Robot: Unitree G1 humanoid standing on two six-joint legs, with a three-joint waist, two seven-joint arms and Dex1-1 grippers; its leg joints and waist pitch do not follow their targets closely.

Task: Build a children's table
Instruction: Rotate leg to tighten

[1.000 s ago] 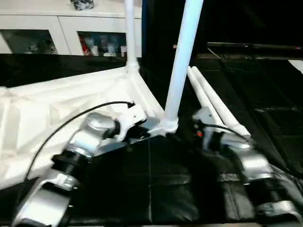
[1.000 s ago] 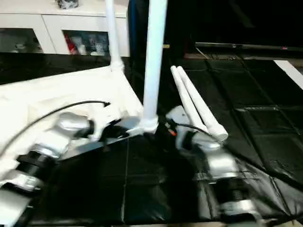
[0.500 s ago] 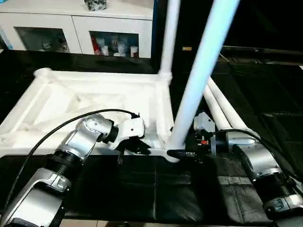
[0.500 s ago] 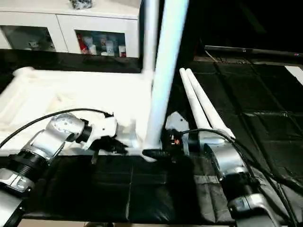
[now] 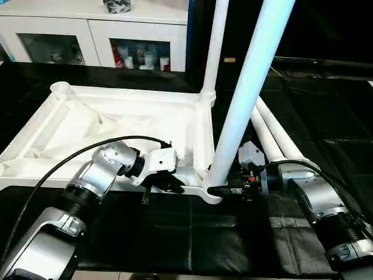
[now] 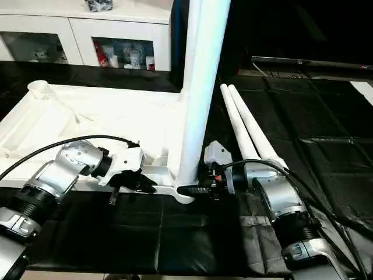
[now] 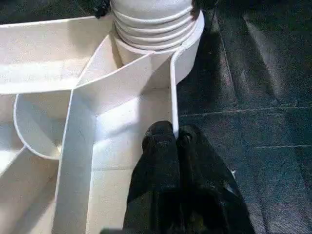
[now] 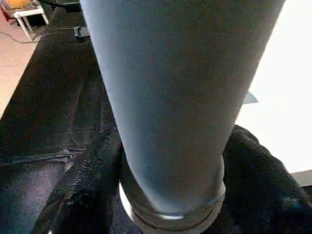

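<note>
The white plastic tabletop (image 5: 116, 125) lies upside down on the black quilted mat (image 5: 192, 233), its ribbed underside up, thin walls forming triangular cells and a round socket (image 5: 60, 88) open at its far left corner. Two white tubular legs stand upright in its right-hand sockets: the far leg (image 5: 213, 46) at the far corner, the near leg (image 5: 247, 87), smooth and round with a ringed, flared foot, at the near right corner by the mat's front edge. Two more loose legs (image 6: 247, 131) lie side by side on the mat just right of the tabletop; farther right the mat lies open. The left gripper (image 7: 175, 141) has its black fingers pressed together on the thin rim wall of the tabletop near that corner socket. The right gripper (image 5: 224, 190) has its fingers on either side of the near leg's foot; whether they clamp it cannot be told. A white cabinet (image 5: 93, 35) with glass doors stands behind.
</note>
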